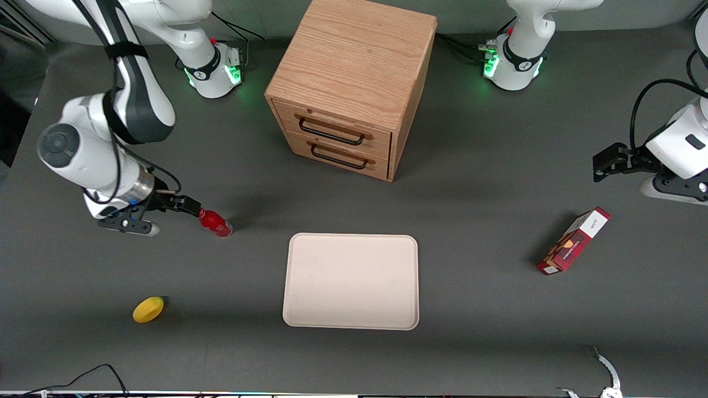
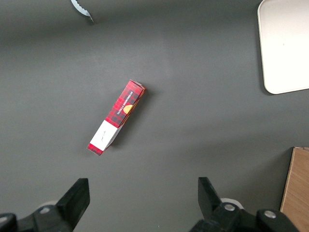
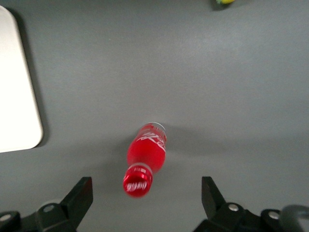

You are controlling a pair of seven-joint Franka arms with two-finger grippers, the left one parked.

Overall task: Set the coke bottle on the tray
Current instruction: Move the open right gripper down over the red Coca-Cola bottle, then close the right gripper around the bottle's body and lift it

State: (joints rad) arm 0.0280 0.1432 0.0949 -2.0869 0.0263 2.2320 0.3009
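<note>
The coke bottle (image 1: 215, 223) is small, bright red and glossy with a red cap. It stands upright on the dark table, beside the tray toward the working arm's end. The tray (image 1: 352, 282) is large, cream-white and bare, nearer the front camera than the drawer cabinet. My right gripper (image 1: 185, 206) hovers just above the bottle. In the right wrist view the gripper (image 3: 147, 198) is open wide, with the bottle's cap (image 3: 137, 182) between the fingers but touching neither. The tray's edge (image 3: 14, 87) also shows in that view.
A yellow fruit (image 1: 148, 309) lies nearer the front camera than the bottle. A wooden two-drawer cabinet (image 1: 348, 83) stands farther from the camera than the tray. A red-and-white carton (image 1: 573, 241) lies toward the parked arm's end.
</note>
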